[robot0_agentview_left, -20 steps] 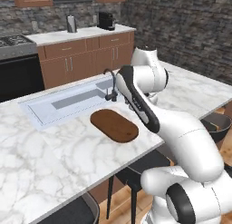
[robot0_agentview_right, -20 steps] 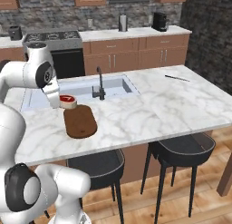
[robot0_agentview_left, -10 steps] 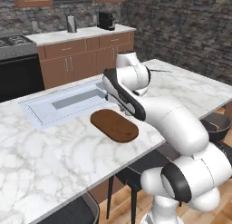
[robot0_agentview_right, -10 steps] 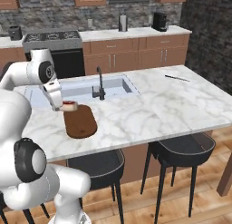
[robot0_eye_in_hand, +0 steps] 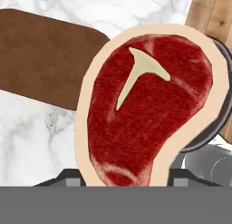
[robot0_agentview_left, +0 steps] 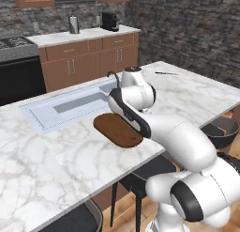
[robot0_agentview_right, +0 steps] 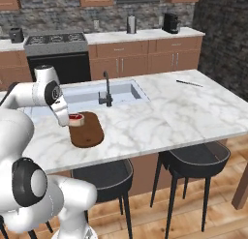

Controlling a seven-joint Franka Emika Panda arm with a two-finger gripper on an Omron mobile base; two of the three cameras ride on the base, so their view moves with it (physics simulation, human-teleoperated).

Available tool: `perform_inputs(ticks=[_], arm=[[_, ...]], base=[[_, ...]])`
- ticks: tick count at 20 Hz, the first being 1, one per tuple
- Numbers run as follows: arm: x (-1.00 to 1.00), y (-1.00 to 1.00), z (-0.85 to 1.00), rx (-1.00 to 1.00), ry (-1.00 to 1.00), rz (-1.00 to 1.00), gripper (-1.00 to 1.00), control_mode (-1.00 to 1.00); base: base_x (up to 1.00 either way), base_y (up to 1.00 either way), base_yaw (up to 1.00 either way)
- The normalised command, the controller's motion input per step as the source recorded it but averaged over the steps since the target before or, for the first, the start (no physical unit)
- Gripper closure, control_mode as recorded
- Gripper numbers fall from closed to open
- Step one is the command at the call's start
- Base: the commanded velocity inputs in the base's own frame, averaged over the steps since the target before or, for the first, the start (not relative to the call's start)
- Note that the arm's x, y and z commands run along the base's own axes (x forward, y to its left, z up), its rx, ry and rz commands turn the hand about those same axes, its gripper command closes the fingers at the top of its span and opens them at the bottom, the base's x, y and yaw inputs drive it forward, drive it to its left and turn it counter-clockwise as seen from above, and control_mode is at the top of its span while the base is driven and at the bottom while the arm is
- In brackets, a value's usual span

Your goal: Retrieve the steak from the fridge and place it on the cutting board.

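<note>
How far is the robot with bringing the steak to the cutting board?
Done: the steak is out of the fridge. In hand: the gripper holds it above the end of the cutting board. Left: lower it onto the board and let go.

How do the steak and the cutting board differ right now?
The steak is red with a pale rim; the cutting board is plain dark brown. The steak is far smaller than the board. The steak is held in the hand above the board's end, while the board lies flat on the counter. Both are flat with rounded outlines.

Pincer (robot0_agentview_right: 72, 121) clamped, arm low
</note>
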Motion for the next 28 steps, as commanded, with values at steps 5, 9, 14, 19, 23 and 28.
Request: perform_inputs(ticks=[5,9,14,19,23,28], arm=[[0.08,0.01,-0.15,0.04,-0.29,0.0,1.0,-1.0],[0.29,0.03,-0.1,0.0,-0.13,0.0,1.0,-1.0],[0.43,0.11,-0.14,0.0,-0.01,0.0,1.0,-1.0],[0.49,0.28,-0.09,0.0,0.0,0.0,1.0,-1.0],[0.51,0.29,-0.06,0.0,0.0,0.0,1.0,-1.0],[0.29,0.03,-0.09,-0.01,0.0,0.0,1.0,-1.0]], base=[[0.0,0.0,0.0],[0.0,0.0,0.0],[0.0,0.0,0.0],[0.0,0.0,0.0],[0.0,0.0,0.0],[0.0,0.0,0.0]])
